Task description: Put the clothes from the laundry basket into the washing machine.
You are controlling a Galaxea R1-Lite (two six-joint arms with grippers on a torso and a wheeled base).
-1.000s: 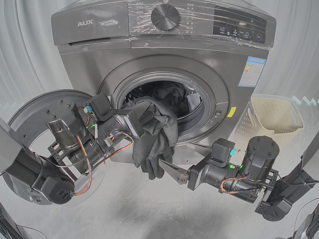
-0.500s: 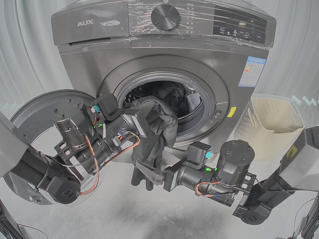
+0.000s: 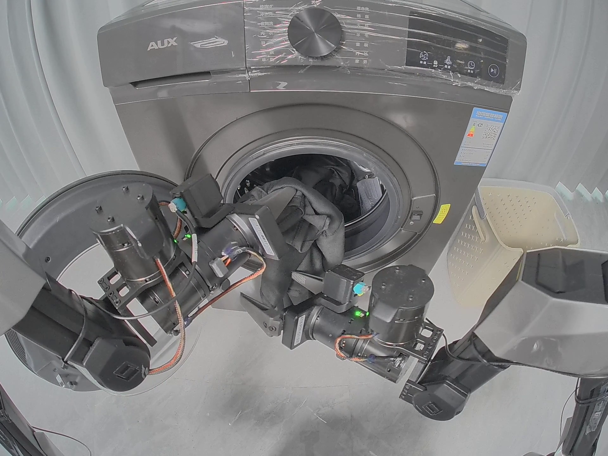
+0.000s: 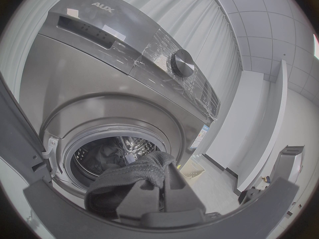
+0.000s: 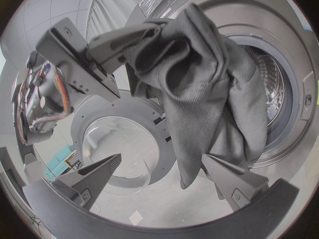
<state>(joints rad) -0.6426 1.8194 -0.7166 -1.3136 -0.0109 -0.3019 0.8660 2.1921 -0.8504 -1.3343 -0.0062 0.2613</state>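
Left gripper (image 3: 286, 209) pinches a crumpled, dark grey, mesh-textured garment (image 3: 311, 230) that hangs beneath it; right gripper (image 5: 159, 158) is spread wide at the hem.

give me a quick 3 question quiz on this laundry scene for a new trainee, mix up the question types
1. True or false: the washing machine has its door open, swung to the robot's left.
2. Fill in: the right hand, by the lower end of the hanging dark garment, is ___ (open or shut).
3. What grips the garment at the drum opening?
A. left hand
B. right hand
C. neither

Key: 1 true; 2 open; 3 A.
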